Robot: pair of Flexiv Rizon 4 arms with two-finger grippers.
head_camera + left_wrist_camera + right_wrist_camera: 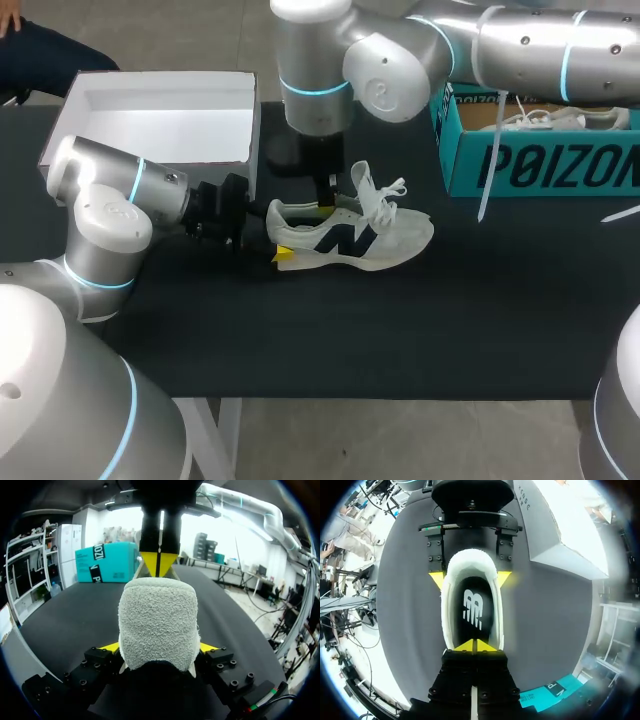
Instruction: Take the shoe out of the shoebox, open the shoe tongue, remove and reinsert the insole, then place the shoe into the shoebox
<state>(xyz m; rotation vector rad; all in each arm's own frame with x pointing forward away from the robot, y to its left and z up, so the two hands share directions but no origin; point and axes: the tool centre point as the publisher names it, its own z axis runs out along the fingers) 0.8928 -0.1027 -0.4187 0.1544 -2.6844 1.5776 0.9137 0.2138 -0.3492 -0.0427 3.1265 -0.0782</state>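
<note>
shoe point(350, 238): long axis left-right, toe right | left pincer point(159, 647) likely clamps heel

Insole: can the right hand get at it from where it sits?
Likely yes: the right hand hangs over the open shoe, insole bare beneath, left hand gripping the heel.

In the left wrist view the fuzzy heel of the white and grey sneaker point(157, 625) is hiding its front. The teal cardboard shoebox point(530, 160) is running off the head view's side.
</note>
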